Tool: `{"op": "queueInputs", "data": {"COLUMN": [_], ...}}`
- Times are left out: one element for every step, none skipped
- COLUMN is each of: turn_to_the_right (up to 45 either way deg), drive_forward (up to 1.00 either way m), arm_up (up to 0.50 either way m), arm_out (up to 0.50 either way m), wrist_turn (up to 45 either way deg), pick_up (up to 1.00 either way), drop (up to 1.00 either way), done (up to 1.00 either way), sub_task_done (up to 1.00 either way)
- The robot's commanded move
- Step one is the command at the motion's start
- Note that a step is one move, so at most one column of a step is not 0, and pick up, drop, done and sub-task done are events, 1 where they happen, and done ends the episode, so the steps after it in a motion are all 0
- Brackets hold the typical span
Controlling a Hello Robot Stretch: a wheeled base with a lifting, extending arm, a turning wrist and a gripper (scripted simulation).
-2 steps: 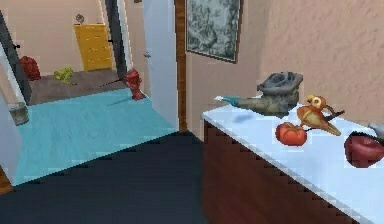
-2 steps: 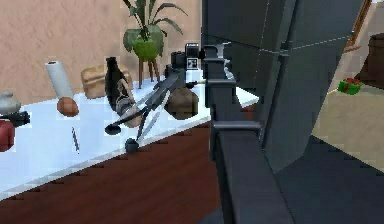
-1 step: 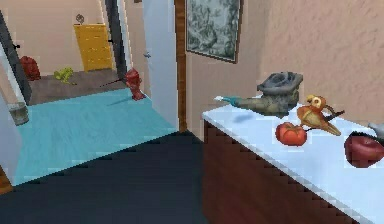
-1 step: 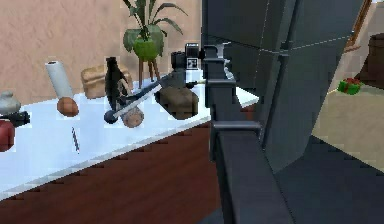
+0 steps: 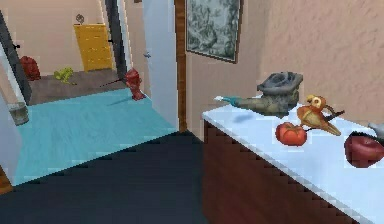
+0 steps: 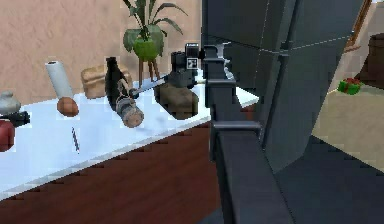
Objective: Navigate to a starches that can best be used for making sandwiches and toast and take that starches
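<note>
Brown lump (image 6: 178,99) near tool (image 6: 150,85), arm side view; tomato (image 5: 291,134), forward view.

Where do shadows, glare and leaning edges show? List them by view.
Forward view: the white door leans only in the picture; the countertop is brightly lit, faint shading beside the red fruit. Arm side view: the tall dark unit has edges that lean likewise; the countertop shows no glare.
</note>
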Motion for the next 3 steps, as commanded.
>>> {"op": "queueInputs", "data": {"turn_to_the_right": [0.0,0.0,0.0], "drive_forward": [0.0,0.0,0.0], "arm_up": [0.0,-0.08,0.0], "arm_out": [0.0,0.0,0.0], "wrist_turn": [36.0,0.0,0.0], "pick_up": [0.0,0.0,1.0], "drop": [0.0,0.0,0.0], "done": [0.0,0.0,0.0], "sub_task_done": [0.0,0.0,0.0]}}
